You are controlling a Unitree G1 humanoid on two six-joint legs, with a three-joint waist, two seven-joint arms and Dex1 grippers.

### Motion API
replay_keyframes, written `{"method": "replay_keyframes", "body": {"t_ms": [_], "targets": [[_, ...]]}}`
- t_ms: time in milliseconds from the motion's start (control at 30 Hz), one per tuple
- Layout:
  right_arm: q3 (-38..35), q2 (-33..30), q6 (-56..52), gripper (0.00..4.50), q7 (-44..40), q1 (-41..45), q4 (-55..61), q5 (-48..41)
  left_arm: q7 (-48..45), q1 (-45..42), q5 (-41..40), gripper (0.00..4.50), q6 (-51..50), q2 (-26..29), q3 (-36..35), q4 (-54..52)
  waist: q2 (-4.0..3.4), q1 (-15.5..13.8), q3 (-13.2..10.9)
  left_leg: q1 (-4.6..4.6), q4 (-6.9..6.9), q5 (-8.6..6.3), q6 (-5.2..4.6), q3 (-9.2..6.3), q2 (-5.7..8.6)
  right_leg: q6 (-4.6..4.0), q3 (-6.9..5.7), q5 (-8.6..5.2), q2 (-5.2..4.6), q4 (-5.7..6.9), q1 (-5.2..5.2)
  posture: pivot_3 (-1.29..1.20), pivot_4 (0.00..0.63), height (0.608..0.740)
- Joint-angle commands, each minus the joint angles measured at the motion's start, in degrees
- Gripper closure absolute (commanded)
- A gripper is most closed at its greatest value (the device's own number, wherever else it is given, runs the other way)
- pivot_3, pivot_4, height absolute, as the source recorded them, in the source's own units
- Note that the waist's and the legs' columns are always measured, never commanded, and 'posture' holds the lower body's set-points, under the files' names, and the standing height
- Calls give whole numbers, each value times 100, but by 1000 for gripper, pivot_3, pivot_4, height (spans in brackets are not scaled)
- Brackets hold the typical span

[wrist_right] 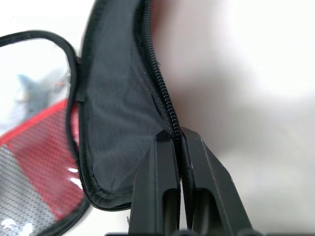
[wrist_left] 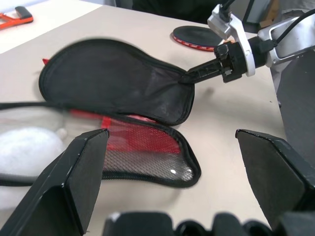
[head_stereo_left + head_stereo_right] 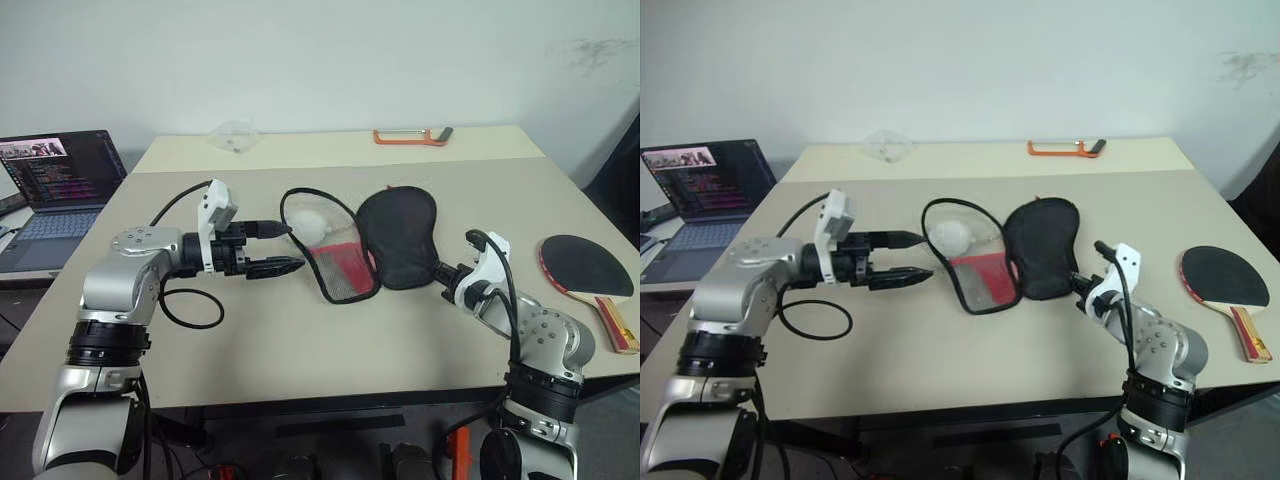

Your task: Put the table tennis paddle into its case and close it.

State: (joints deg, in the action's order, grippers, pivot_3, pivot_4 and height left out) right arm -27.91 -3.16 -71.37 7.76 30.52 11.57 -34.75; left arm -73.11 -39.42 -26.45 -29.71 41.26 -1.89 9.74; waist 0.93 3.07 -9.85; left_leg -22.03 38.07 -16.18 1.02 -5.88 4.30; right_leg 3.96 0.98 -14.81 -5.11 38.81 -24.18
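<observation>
Pinched together, the right gripper (image 1: 179, 140) clamps the zip edge of the case (image 3: 397, 238), whose black flap lies open beside its red mesh half; the left gripper (image 3: 283, 248) hangs with fingers spread wide just left of it; the paddle (image 3: 585, 272) lies apart at the table (image 3: 300, 340) edge, far right.

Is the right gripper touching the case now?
Touching. In the right wrist view, the right gripper is shut on the zipper edge of the case's black flap.
</observation>
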Motion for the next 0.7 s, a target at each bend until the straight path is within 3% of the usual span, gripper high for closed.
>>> {"method": "replay_keyframes", "body": {"t_ms": [33,233,267,400,600,700], "targets": [[99,-5,1,4453,-10,39,388,-78,-40,-167,0,0,129,25,-34,14,0,1,0,0,0,0,0,1,0,0,0,0,0,0,0,0,150,740],[439,-180,0,4453,-188,101,208,39,-49,-162,12,0,158,13,-28,31,0,9,0,1,0,0,-1,2,0,0,0,0,1,0,1,0,150,740],[408,-204,12,4243,-175,173,123,50,-42,-151,7,0,152,11,-32,21,0,9,0,2,0,0,-2,1,0,0,0,0,1,0,1,0,150,740],[443,-453,45,3152,-191,317,-151,206,-17,-86,-15,0,137,1,-48,-46,0,9,0,2,0,0,-2,2,0,0,0,0,1,0,1,0,150,740],[615,-899,98,1082,-364,250,-231,448,28,-2,-60,0,102,-27,-73,-138,0,9,0,1,-1,0,-2,4,0,0,1,0,1,-3,1,0,150,740],[1040,-1378,381,79,-682,106,-124,727,60,32,-77,0,87,-59,-80,-180,0,6,0,1,-1,0,-3,4,0,1,0,0,1,-4,2,0,150,740]]}}
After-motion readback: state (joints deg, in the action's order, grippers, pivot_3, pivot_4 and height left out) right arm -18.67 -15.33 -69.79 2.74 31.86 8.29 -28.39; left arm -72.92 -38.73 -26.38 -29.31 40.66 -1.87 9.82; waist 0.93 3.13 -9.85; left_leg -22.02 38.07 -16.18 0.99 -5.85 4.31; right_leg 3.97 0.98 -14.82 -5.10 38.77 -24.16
